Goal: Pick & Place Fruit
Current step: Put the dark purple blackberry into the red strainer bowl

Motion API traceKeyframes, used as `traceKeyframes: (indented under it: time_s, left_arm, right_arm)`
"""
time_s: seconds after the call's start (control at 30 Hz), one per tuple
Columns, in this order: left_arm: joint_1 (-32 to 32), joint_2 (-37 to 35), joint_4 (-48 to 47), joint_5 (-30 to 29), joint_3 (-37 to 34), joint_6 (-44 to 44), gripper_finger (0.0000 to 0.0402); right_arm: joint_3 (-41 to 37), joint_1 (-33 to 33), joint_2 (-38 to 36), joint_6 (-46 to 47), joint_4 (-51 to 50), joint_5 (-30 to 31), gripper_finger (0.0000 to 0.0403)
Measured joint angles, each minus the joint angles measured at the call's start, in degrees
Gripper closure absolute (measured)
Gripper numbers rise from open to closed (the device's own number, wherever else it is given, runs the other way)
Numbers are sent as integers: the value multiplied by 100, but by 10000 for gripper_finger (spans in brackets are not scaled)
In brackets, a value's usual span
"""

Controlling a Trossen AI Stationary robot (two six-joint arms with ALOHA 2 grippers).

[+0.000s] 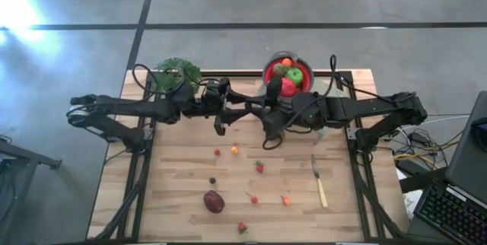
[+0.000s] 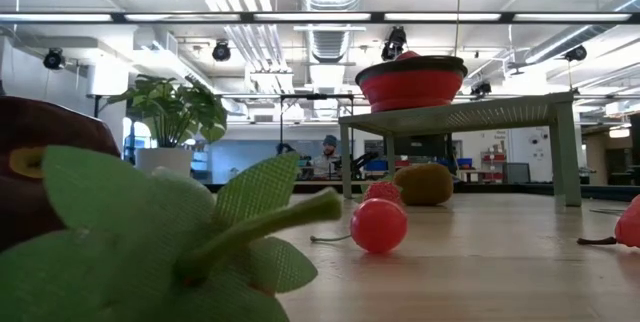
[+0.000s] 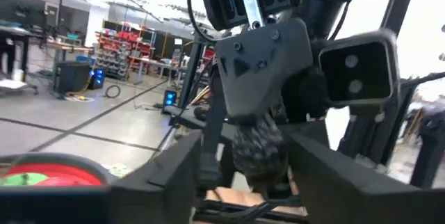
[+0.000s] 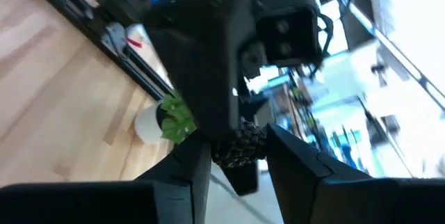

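Right hand [image 4: 238, 139] clamped on dark, rough-skinned fruit above the tabletop [image 1: 183, 176], left hand [image 3: 245, 147] facing it, spread wide, not gripping.

In the wrist views a dark, rough-skinned fruit [image 3: 257, 147] sits between the fingers of both grippers, its kind too blurred to tell. From above, the left gripper [image 1: 228, 112] and right gripper [image 1: 255, 109] hide it entirely. Beside the right gripper, the red bowl [image 1: 271, 70] is partly covered by that arm.
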Motion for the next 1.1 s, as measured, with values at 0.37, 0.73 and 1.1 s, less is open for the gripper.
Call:
traceKeyframes:
  time_s: [0.37, 0.73, 1.1]
  left_arm:
    - [-2, -375, -479, -741, -11, 971, 79]
    - [-2, -747, -623, -737, -9, 1510, 78]
    - [-2, -769, -653, -735, -11, 1503, 78]
  right_arm:
    - [0, -386, -305, 1509, -1136, 898, 292]
    - [0, -1677, -590, 2909, -2150, -164, 282]
    - [0, -2978, -209, 3434, -2432, -1493, 278]
